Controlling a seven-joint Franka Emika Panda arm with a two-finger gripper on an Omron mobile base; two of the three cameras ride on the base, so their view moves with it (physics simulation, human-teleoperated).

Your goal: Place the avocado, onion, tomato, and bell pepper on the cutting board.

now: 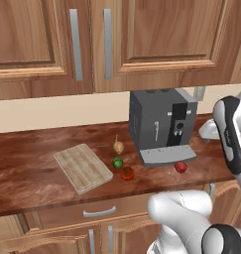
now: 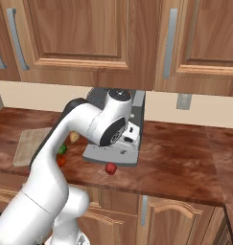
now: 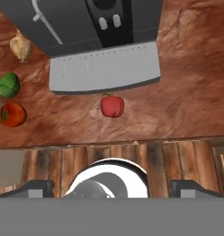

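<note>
Left base view. I count the cutting board lying flat on the dark wood counter, left of the other items and bare. The onion sits just beyond the board's right corner, beside the grey coffee machine. The avocado lies just in front of the onion, with the tomato close at its right front; both rest on the counter just off the board's right edge. The bell pepper sits apart from them, in front of the machine's drip tray.

Right base view. My arm crosses the middle of the picture and hides part of the counter. The cutting board shows at left. The onion, avocado and tomato peek out beside the arm, none of them on the board. The bell pepper lies on the counter before the drip tray.

Hand view. I look straight down from above the counter edge. The gripper is spread wide and holds nothing, its fingertips at the bottom corners. Below it: bell pepper just in front of the drip tray; onion, avocado and tomato in a column at left.
</note>
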